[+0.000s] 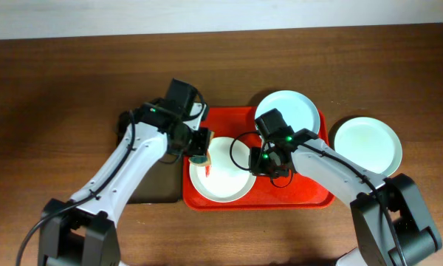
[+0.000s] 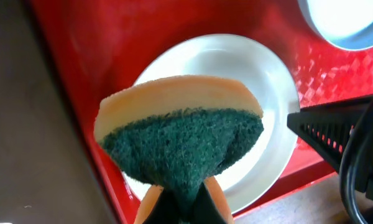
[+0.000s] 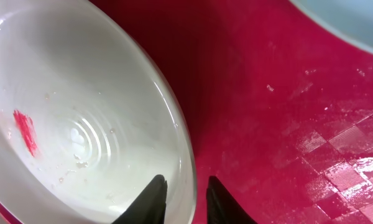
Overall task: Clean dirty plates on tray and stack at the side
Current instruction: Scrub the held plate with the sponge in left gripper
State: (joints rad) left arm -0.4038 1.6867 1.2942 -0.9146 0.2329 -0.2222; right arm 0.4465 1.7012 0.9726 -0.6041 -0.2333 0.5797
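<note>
A pale plate with a red smear lies on the left half of the red tray. My left gripper hangs over its left edge, shut on a yellow-and-green sponge; the green side faces the wrist camera and covers part of the plate. My right gripper stands at the plate's right rim with its jaws a little apart, one finger inside the plate, the other over the tray. The smear and small crumbs show inside. A second plate lies at the tray's back right.
A third plate lies on the brown table right of the tray. A dark tray sits on the table left of the red tray, under my left arm. Wet patches glisten on the red tray's floor.
</note>
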